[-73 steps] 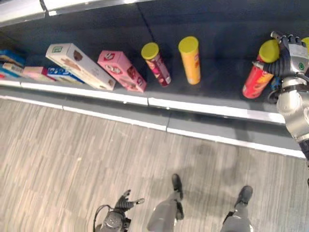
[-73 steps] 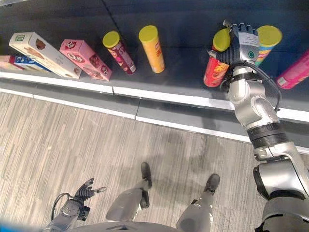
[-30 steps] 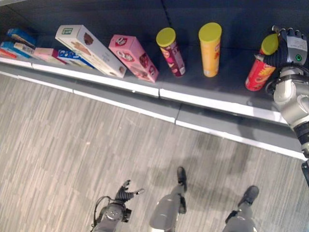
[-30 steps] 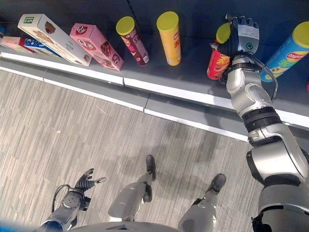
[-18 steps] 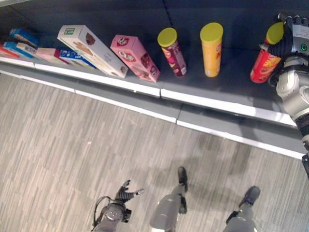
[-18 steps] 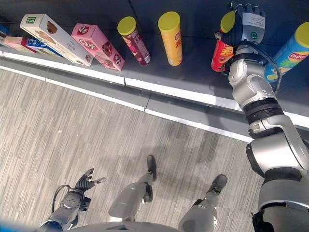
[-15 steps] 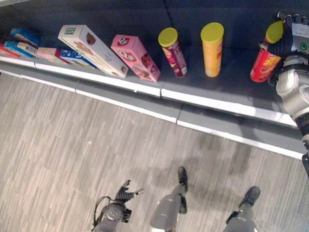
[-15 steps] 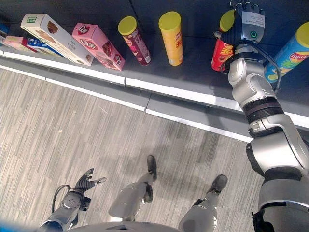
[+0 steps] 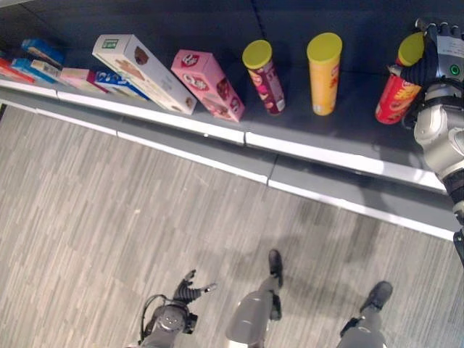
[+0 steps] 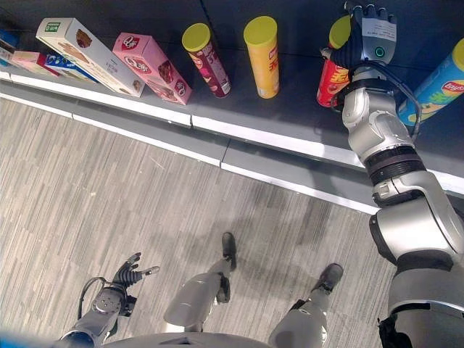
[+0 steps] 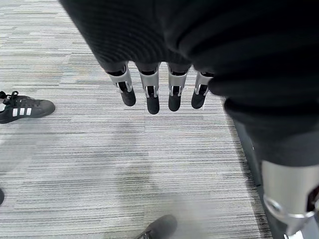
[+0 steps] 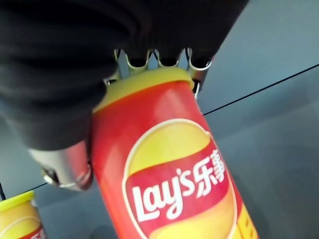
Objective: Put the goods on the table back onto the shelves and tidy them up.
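The right hand point(image 10: 367, 38) is wrapped around the upper part of a red can point(image 10: 330, 75) with a yellow lid, fingers curled over its far side as the right wrist view shows, so the can is gripped near its top. Its base seems to rest on the dark shelf point(image 10: 290, 109), though contact there is hard to confirm. Holding it high lets the hand steer the can upright and set it in line with the row.

To its left stand 2 more cans, a yellow can point(image 9: 323, 72) and a maroon can point(image 9: 264, 76), spaced apart with lids up. Further left a pink box point(image 9: 208, 85) and a white box point(image 9: 141, 64) stand on the shelf, with flat packets point(image 9: 43, 67) beyond. A blue can point(image 10: 441, 90) stands upright just beside the right arm.

The left hand point(image 11: 159, 89) hangs low over the floor point(image 9: 109, 217), fingers relaxed and empty.
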Tool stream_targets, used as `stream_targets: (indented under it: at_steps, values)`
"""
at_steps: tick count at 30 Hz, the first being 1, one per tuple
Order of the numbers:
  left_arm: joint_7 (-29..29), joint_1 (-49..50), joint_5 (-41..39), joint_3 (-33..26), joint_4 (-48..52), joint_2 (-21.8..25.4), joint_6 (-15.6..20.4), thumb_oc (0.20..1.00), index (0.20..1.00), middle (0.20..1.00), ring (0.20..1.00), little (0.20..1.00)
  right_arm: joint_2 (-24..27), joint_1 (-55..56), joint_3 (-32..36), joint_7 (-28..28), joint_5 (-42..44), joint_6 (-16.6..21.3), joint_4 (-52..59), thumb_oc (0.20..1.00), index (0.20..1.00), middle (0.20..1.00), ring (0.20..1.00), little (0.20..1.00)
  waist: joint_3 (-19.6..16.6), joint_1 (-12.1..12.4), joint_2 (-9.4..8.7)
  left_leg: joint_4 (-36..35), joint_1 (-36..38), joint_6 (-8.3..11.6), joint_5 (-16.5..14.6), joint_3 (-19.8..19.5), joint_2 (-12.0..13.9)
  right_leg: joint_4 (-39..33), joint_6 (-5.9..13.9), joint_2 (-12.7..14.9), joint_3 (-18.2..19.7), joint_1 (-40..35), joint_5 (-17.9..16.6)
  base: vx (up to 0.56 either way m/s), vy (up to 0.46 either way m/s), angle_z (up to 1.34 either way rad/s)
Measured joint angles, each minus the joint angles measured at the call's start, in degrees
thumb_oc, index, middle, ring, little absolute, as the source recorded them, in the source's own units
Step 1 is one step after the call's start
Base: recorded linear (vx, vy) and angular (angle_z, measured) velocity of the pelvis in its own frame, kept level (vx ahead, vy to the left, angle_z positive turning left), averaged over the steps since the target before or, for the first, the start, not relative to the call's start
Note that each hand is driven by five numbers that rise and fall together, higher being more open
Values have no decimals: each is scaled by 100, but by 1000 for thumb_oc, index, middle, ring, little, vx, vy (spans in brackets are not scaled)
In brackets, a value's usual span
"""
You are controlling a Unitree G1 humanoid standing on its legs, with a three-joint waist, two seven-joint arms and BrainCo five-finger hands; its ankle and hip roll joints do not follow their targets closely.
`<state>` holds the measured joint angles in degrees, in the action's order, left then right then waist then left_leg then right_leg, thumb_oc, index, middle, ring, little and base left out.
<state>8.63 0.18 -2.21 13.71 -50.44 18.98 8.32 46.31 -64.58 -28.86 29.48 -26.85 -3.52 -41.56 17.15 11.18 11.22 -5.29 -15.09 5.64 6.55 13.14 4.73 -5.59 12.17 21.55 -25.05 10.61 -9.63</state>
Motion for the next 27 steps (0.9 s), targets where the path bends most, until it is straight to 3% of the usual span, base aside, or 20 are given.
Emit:
stream_targets:
  at_steps: [2,3,4,5,6,21,23,27]
  values:
    - [0,0,0,0,0,0,2,1000,1000,1000,1000,1000,0,0,-53,0,3,0,-17,200,200,200,200,200,-3,-1,4,0,0,-1,1,0,0,0,0,1,0,0,0,0,0,0]
    - [0,0,0,0,-2,0,1,1000,1000,1000,1000,1000,-5,0,-58,0,3,0,-29,247,247,247,247,247,-4,1,6,0,0,-1,1,1,0,0,0,2,0,0,0,0,0,0]
    - [1,0,0,0,-1,0,2,1000,1000,1000,1000,1000,-5,0,-66,0,6,0,-40,580,580,580,580,580,-7,0,10,0,0,-2,1,0,-1,0,0,2,0,0,0,0,0,0]
    - [1,0,0,0,-1,0,2,1000,1000,1000,1000,1000,-5,0,-76,0,5,0,-40,840,840,840,840,840,-8,-2,12,0,0,-2,2,0,-1,0,0,4,0,0,0,0,0,0]
    - [1,0,0,1,1,0,2,1000,1000,1000,1000,1000,-6,0,-78,3,5,0,-40,1000,1000,1000,1000,1000,-11,-3,15,0,0,-3,2,1,-1,0,0,4,0,0,0,0,0,0]
    - [5,-13,0,7,3,0,1,1000,1000,1000,1000,1000,-15,-13,-54,133,6,0,29,1000,1000,1000,1000,1000,-33,-15,47,0,0,-35,27,3,-2,1,-3,1,2,-6,-5,0,0,0]
    - [7,-50,1,8,-81,0,-13,1000,1000,1000,1000,1000,-21,67,95,204,6,-12,401,1000,1000,1000,1000,1000,-36,-55,38,0,5,-37,29,2,5,1,-5,-6,-8,-20,-11,-15,-5,2]
    - [9,-96,15,3,-114,-4,-154,1000,1000,1000,1000,1000,-164,1245,904,298,-3,21,2548,1000,1000,1000,1000,1000,-72,-256,-68,3,51,-41,32,1,35,30,-9,-29,-63,-89,-14,-69,7,6]
